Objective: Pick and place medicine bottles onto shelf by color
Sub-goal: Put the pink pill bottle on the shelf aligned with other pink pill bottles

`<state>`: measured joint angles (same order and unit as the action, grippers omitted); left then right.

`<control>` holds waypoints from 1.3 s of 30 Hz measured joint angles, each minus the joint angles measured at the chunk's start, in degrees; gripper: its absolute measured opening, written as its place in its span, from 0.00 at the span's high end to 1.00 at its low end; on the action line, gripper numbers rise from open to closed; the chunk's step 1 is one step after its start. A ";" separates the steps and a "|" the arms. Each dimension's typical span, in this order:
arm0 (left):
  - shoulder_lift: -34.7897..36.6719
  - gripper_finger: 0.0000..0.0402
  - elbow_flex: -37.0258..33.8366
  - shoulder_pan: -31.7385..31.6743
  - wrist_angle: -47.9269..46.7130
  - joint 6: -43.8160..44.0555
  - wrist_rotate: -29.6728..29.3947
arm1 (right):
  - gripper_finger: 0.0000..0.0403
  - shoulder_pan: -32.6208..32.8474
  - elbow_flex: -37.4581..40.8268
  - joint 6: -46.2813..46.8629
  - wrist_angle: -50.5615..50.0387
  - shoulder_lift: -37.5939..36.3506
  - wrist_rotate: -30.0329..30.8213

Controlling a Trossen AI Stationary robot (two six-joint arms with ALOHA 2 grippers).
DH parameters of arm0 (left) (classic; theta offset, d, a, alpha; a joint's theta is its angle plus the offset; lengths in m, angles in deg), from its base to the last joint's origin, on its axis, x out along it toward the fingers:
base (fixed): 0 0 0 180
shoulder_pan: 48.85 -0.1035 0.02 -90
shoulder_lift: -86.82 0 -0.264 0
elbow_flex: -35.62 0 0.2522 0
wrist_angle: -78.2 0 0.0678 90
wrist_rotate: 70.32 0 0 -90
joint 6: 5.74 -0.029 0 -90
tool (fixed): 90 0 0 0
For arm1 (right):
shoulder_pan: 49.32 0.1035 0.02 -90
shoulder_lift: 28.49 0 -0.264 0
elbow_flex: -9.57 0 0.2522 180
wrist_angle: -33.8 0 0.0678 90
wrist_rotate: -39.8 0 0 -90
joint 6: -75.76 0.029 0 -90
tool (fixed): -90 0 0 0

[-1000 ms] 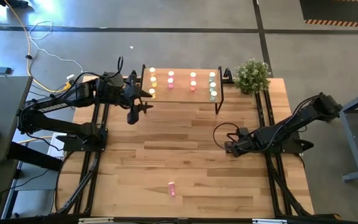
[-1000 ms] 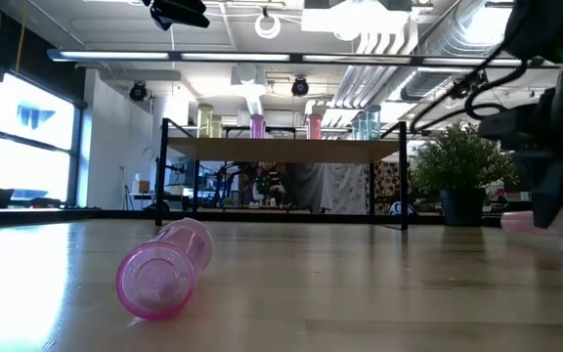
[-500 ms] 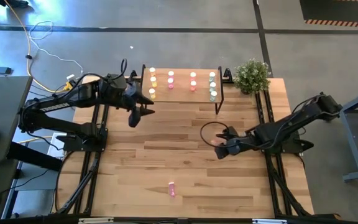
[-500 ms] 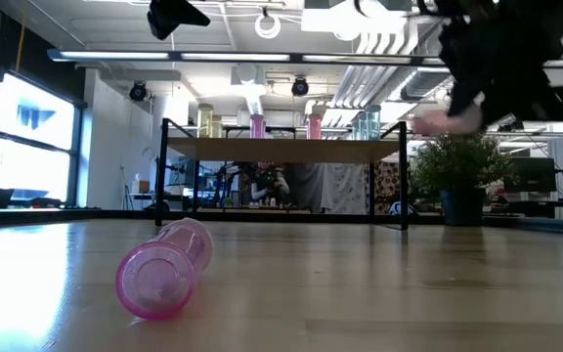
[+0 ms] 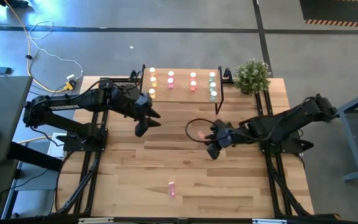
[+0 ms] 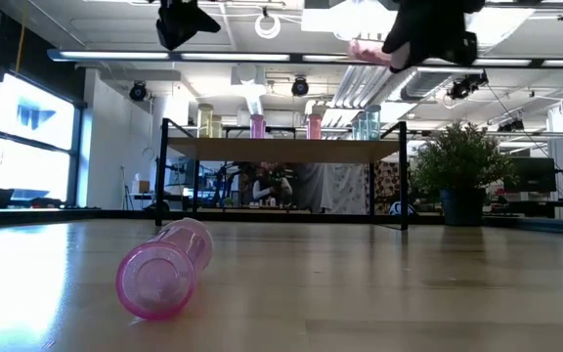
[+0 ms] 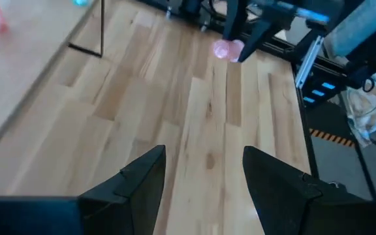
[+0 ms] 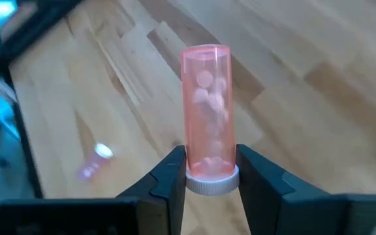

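My right gripper [image 5: 211, 142] hangs above the middle of the table, shut on a pink medicine bottle [image 8: 206, 108] with a white cap. The left wrist view shows the same bottle [image 7: 223, 49] in those fingers. My left gripper [image 7: 204, 175] stands open with nothing between its fingers, in front of the shelf's left end [image 5: 146, 123]. The shelf [image 5: 182, 93] at the far edge carries several upright bottles in rows: yellow [image 5: 152, 84], pink [image 5: 171, 79], red-orange [image 5: 192, 81] and pale green [image 5: 212, 87]. Another pink bottle [image 5: 172, 190] lies on its side near the front edge. My right gripper pinches the bottle's white cap end [image 8: 209, 184] between its two fingers [image 8: 175, 171]. The fingers slant down from the table's right side. The clear pink body sticks out past the fingertips, in line with them. The bottle is lifted clear of the table [image 6: 369, 51].
A potted plant [image 5: 252, 74] stands at the shelf's right end. The shelf's thin dark legs [image 6: 162, 171] rise from the tabletop. Bare wood planks [image 5: 185, 168] lie between the grippers and the lying bottle [image 6: 164, 269].
My right gripper has risen from the tabletop at the right with the pink bottle, lifting it clear, and has gone toward the table's middle while rolling about its own axis. My left gripper has come away from the shelf toward the near edge and has rolled a little.
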<state>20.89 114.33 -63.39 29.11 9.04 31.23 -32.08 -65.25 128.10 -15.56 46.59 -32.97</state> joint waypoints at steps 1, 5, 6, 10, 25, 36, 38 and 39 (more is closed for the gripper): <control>-0.55 0.51 0.00 0.10 0.30 1.01 -0.02 | 0.74 -0.75 -1.28 -3.39 -1.24 0.49 -0.82; -2.03 0.51 0.00 0.08 3.68 6.85 0.03 | 0.74 -3.52 -5.66 -17.36 -3.43 1.75 -1.94; -2.30 0.51 0.00 0.08 4.33 8.47 0.17 | 0.74 -4.28 -6.45 -21.16 -3.37 1.75 -2.56; -3.35 0.51 0.00 0.41 7.13 14.37 0.29 | 0.74 -7.54 -8.54 -34.83 -3.63 1.80 -4.50; -3.70 0.51 0.00 0.87 17.49 34.66 3.30 | 0.74 -11.26 -11.32 -80.81 3.52 1.84 -5.22; -7.32 0.51 0.00 1.02 26.55 45.84 6.64 | 0.74 -11.29 -11.32 -104.17 15.97 1.84 -2.20; -8.80 0.51 0.00 1.13 30.08 46.64 7.04 | 0.74 -11.29 -11.32 -106.10 16.78 1.84 -2.20; -9.37 0.51 0.00 1.16 31.69 46.93 7.33 | 0.74 -11.29 -11.32 -106.93 16.80 1.84 -2.18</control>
<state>11.52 114.33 -62.23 60.80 55.97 38.56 -43.37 -76.57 21.17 1.25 48.43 -35.15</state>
